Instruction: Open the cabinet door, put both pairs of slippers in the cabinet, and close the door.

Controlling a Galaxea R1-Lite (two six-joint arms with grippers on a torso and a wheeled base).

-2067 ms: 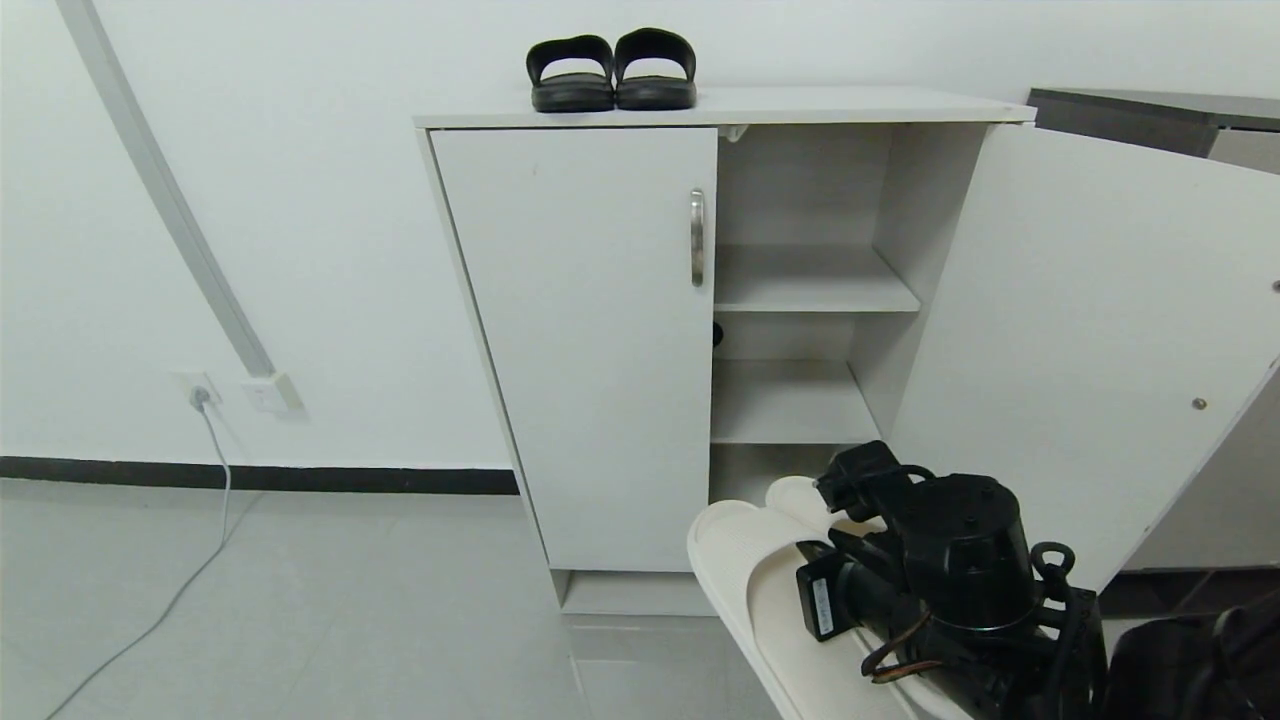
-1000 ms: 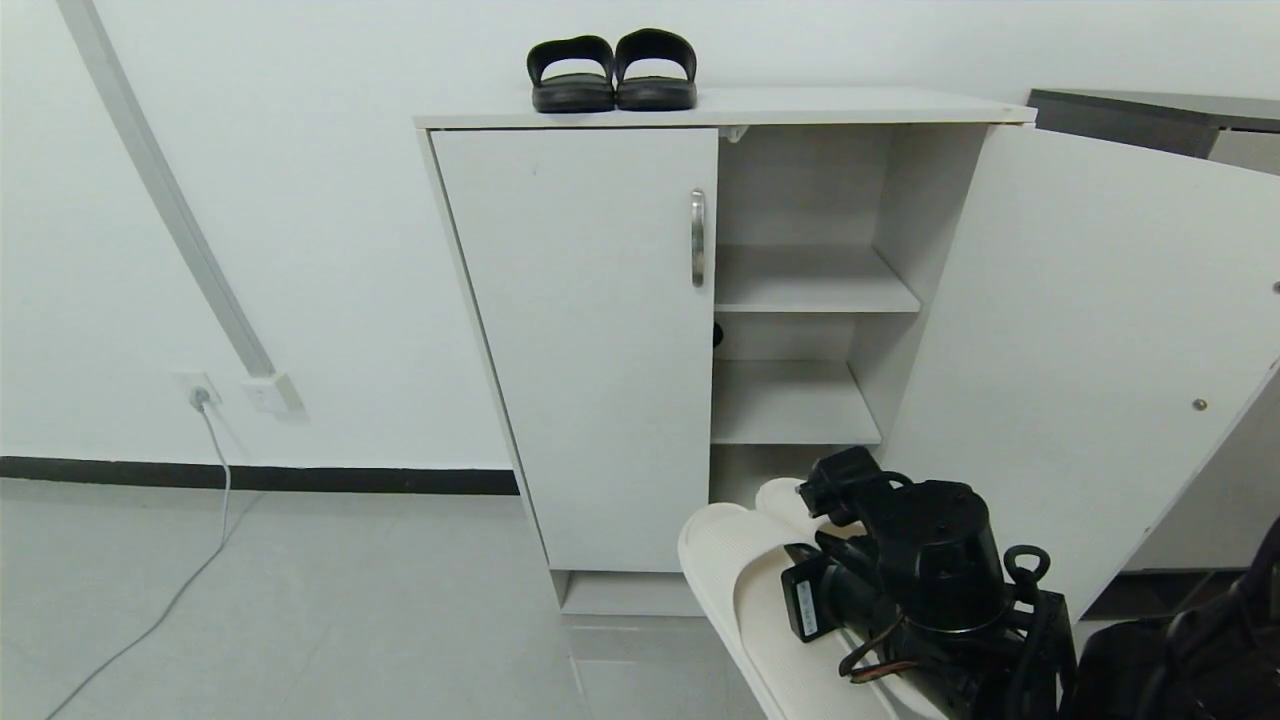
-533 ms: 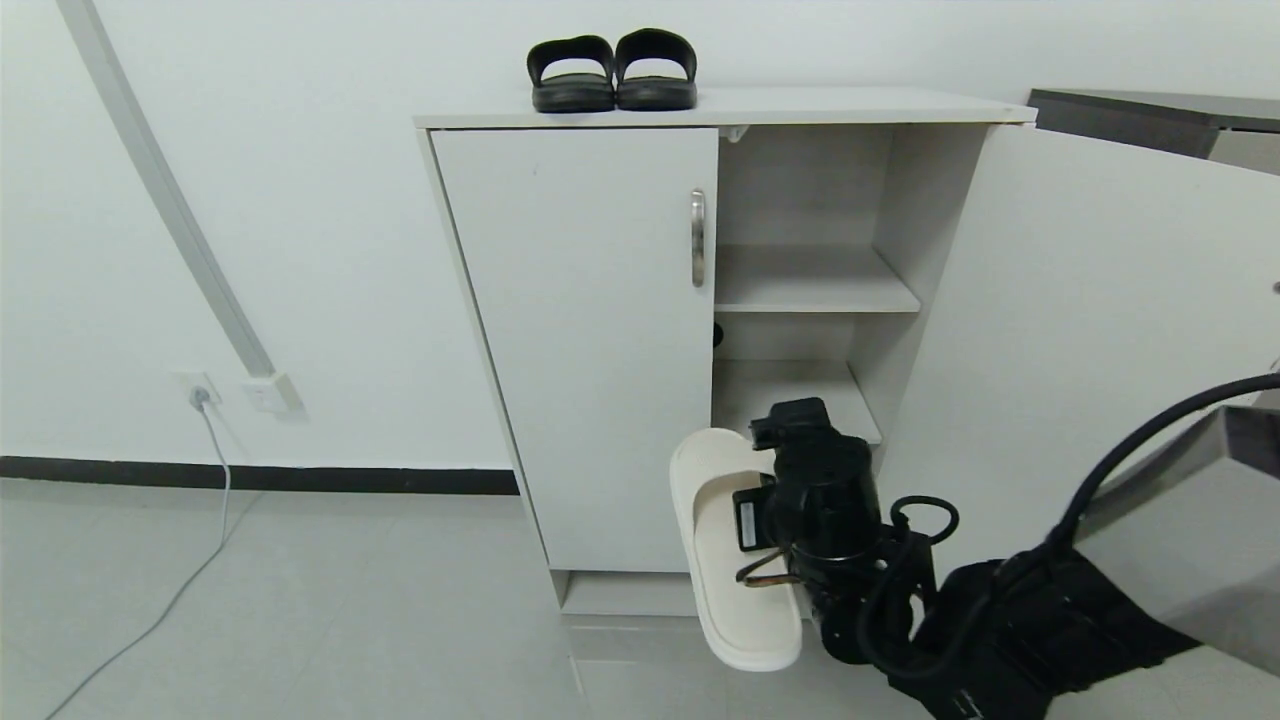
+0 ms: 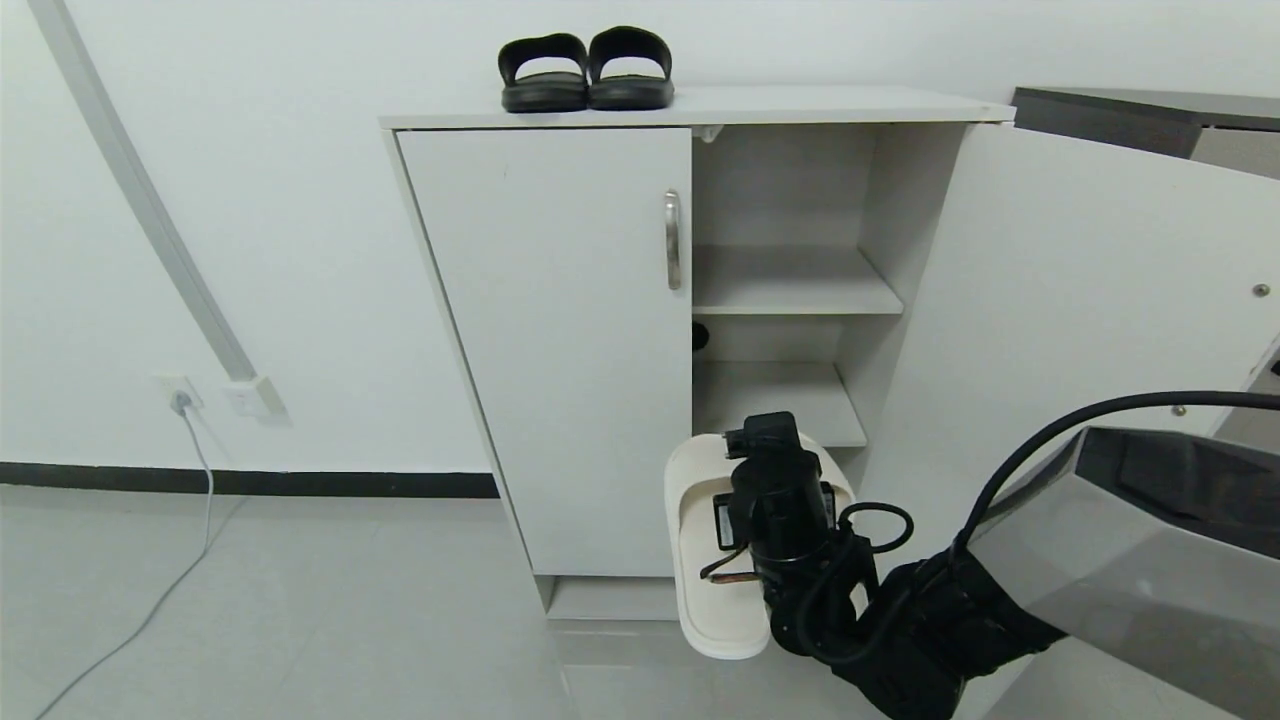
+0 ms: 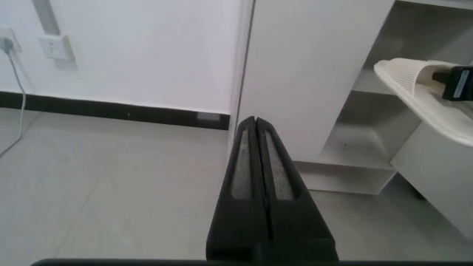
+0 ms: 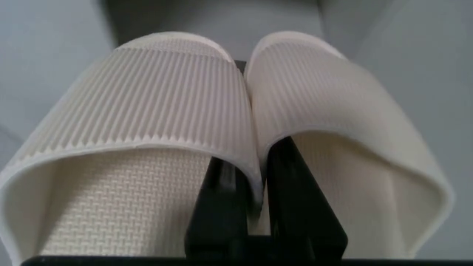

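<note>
My right gripper [image 4: 765, 470] is shut on the pair of white slippers [image 4: 705, 540], pinching their inner straps [image 6: 247, 159] together, and holds them level in front of the cabinet's lowest open compartment. The white cabinet [image 4: 540, 330] has its right door [image 4: 1080, 310] swung wide open, showing two bare shelves [image 4: 790, 285]; its left door with a metal handle [image 4: 673, 240] is closed. A pair of black slippers [image 4: 585, 68] sits on the cabinet top. My left gripper [image 5: 255, 144] is shut on nothing, low over the floor to the left of the cabinet, with the white slippers [image 5: 425, 89] off to one side.
A grey cable [image 4: 170, 540] runs from a wall socket [image 4: 180, 395] across the floor at left. A dark grey cabinet [image 4: 1130, 115] stands behind the open door at right. The tiled floor in front is bare.
My right arm has carried the white slippers forward from close under the camera to the cabinet opening, turning them level. The head camera has shifted slightly.
</note>
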